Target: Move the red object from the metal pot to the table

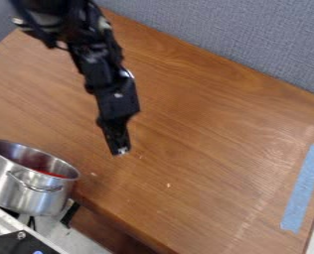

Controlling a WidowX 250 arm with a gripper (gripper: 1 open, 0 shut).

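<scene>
At the lower-left corner of your worktop, the metal pot sits right at the near edge, with the red object lying inside it against the inner wall. Your gripper hangs just above bare wood to the right of the pot, apart from its rim, pointing steeply down, its fingers closed on nothing. You have a wide stretch of open wood running right, up to the strip of light blue tape near the right edge.
</scene>
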